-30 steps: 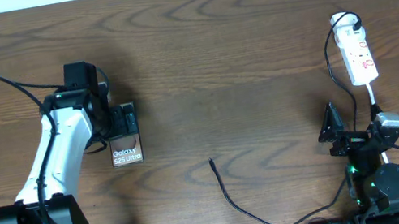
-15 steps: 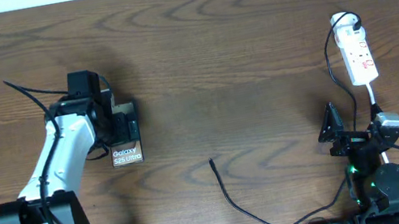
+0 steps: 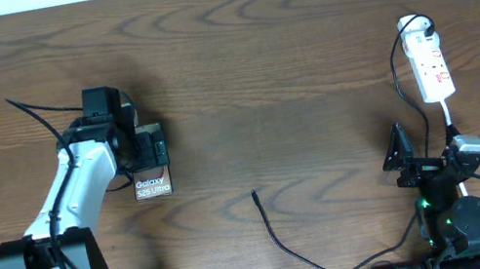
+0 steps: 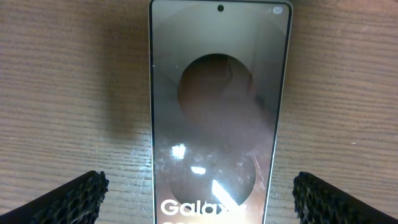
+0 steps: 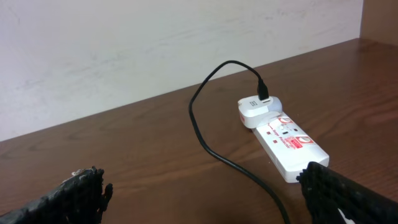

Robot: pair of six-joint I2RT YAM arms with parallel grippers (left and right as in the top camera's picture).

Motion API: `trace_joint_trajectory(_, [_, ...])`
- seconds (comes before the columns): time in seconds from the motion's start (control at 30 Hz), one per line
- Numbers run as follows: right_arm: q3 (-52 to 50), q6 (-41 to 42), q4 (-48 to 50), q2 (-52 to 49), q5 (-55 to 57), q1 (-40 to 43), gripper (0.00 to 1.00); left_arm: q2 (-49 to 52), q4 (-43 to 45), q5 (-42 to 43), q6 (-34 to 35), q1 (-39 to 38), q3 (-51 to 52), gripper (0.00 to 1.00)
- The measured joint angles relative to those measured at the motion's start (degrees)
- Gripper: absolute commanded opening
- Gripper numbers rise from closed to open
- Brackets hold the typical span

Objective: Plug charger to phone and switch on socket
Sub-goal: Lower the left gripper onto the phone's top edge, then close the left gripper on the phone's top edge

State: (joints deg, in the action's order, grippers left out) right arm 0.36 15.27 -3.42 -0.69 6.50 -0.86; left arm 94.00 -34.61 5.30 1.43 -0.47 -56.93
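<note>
On the left side of the table, my left claw has shifted slightly over the last second and now sits squarely over the phone. The wrist view shows its fingers spread wide, one at each lower corner. The phone lies flat between them, neither tip touches its frame, and the claw holds nothing. The phone has not moved: it is screen up, with the lettered end toward the base. I read that small drift as lining up for a grasp or a steadying hold, so the task is barely begun.

Nothing else has changed. The charger lies loose near the front middle, with its free tip well apart from the phone. My right claw is parked at the right front, also wide and empty, facing the socket. The socket lies at the far right, and a white adapter is seated at its far end with a black cable running out of it. I cannot tell from here whether the switch is on.

The table is dark brown wood grain with a matte look. I judge a thin phone lying flush on it will be awkward to pinch by the edges, and the slack cable may drag when pulled. Behind the table stands a plain pale wall, and I see nothing more of the room.
</note>
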Motion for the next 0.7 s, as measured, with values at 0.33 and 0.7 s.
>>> trace_joint_trajectory(0.33, [0.0, 0.0, 0.0, 0.0, 0.0, 0.0, 0.99, 0.0, 3.56, 0.2, 0.02, -3.13, 0.44, 0.98])
trace_joint_trajectory(0.7, [0.0, 0.0, 0.0, 0.0, 0.0, 0.0, 0.99, 6.6, 5.68, -1.79, 1.53, -3.5, 0.46, 0.98])
